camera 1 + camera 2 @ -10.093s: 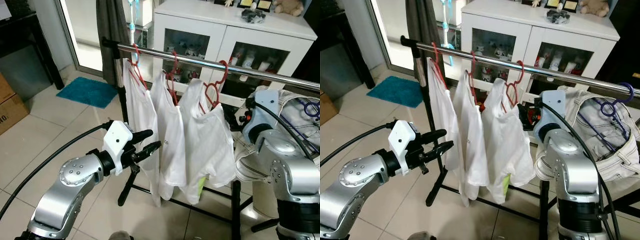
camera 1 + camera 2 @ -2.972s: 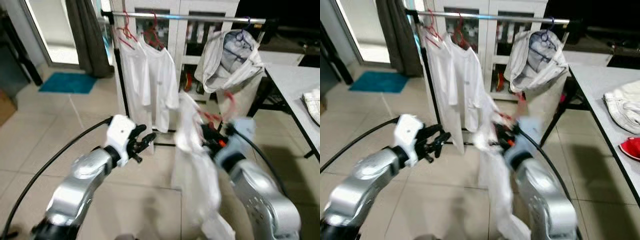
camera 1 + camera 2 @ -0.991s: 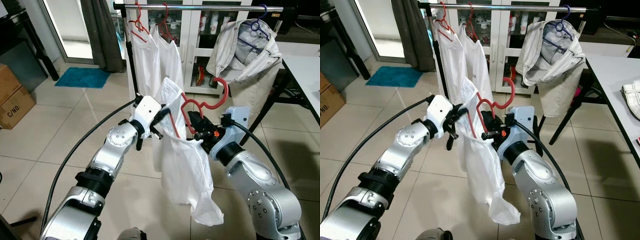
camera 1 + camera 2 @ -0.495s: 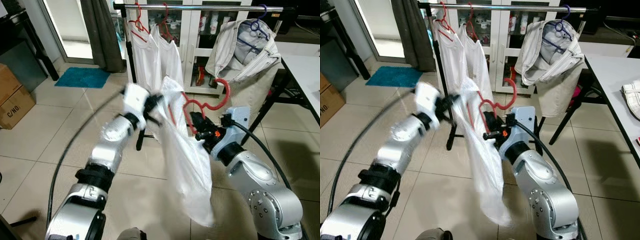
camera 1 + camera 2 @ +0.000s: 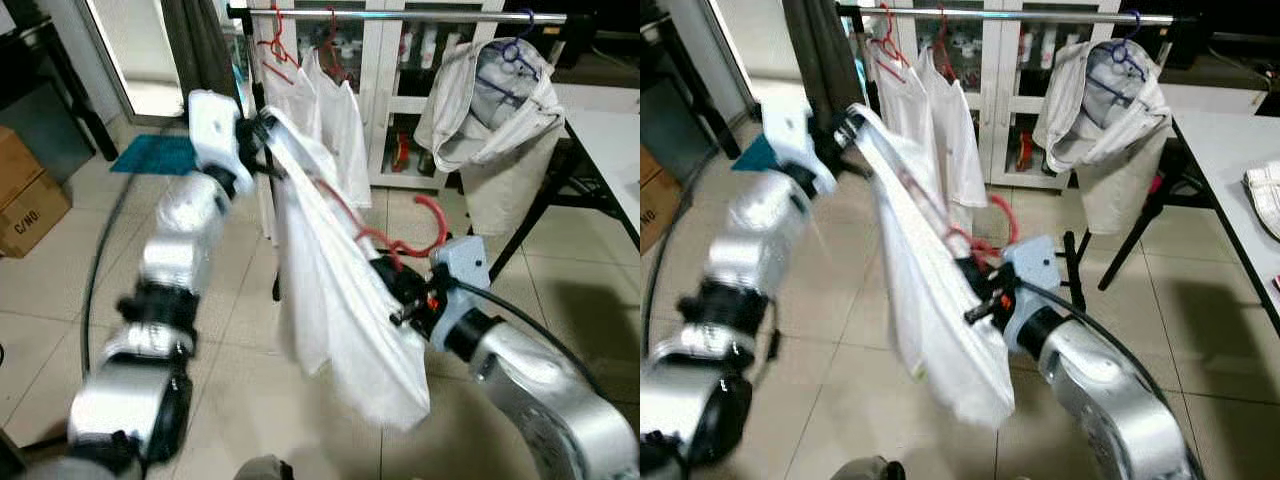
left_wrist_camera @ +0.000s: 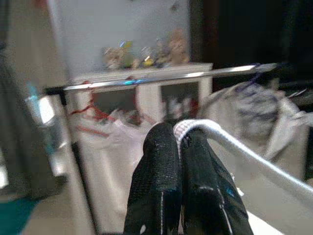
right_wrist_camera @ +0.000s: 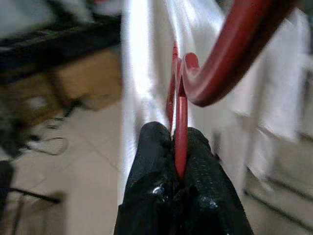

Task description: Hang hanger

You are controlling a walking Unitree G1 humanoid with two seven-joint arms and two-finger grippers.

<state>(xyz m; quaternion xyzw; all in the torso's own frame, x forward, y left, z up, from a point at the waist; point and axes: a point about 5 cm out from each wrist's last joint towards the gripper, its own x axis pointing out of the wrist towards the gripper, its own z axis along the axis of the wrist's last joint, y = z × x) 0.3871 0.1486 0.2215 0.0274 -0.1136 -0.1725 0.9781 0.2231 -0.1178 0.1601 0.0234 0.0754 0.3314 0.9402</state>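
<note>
Now our left gripper [image 5: 262,128] has swung up high, pinching the shirt [image 5: 330,290]. Our right gripper [image 5: 400,290] stays clamped on the red hanger [image 5: 425,230], low, well short of the rail [image 5: 400,15].

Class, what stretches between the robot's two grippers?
A white shirt on a red hanger spans from left gripper to right gripper, seen in both eye views.

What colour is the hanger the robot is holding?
Red. The hanger shows best in the right wrist view, pinched in the right gripper.
</note>
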